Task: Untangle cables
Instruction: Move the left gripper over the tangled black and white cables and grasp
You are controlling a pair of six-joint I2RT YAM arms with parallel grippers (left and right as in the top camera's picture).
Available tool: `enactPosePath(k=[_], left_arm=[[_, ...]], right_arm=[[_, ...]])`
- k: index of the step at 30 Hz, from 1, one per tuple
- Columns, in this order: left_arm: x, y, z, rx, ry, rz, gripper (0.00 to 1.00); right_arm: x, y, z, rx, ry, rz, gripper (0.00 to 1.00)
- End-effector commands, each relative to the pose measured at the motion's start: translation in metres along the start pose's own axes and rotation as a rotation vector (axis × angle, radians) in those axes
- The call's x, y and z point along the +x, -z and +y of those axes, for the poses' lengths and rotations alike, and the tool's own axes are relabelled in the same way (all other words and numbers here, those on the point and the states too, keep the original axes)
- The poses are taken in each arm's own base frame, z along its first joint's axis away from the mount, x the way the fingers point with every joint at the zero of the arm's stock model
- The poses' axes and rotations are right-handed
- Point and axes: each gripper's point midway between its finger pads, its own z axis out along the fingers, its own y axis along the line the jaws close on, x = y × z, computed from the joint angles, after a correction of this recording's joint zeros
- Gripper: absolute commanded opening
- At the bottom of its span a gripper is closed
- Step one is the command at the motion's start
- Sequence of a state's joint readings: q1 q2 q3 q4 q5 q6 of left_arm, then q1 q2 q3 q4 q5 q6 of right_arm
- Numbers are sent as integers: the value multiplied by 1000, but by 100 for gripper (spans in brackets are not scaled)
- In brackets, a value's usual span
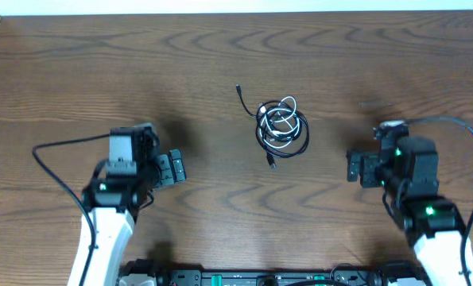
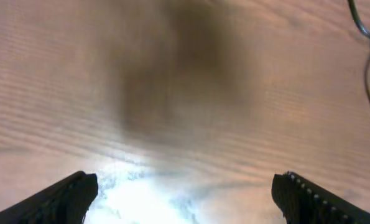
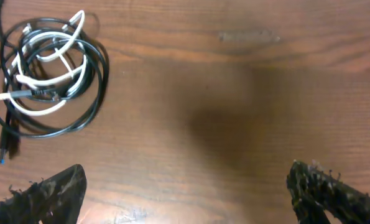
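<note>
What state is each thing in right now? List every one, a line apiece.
black cable: coiled on the table, tangled with the white one, not held.
white cable: looped through the black coil, tangled, not held.
left pincer: open, empty, apart from the cables.
right pincer: open, empty, apart from the cables.

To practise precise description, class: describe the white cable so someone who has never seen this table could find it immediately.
Look near the middle of the brown wooden table, where one small tangle of cords lies. Within the wider loops of the black cable sits the white cable, wound in smaller loops. It is the only white cord there.
</note>
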State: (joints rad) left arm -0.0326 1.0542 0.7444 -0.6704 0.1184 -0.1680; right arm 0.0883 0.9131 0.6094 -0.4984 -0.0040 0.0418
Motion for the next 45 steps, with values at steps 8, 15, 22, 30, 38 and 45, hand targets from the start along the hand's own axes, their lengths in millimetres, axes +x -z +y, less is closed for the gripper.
enactPosePath(k=[8,15,22,30,38,45], left_arm=[[5,30,-5,-14,3,190,95],[7,33,-15,45,24,197,95],[-34,40,-48,216,31,43,95],[-92,75,-58,178,-16,-138,95],[-104,62,-99,209,-110,-94,96],[-106,33,-139,234,-187,-4,95]], right_arm=[[-39,22,6,-16,-5,105,99],[-56,37,17,-79,-6,38,99],[-63,39,17,-79,-5,5,99],[-65,39,17,-80,-4,-6,99],[-68,39,18,-82,-11,-15,99],[-68,39,17,-81,-11,-16,99]])
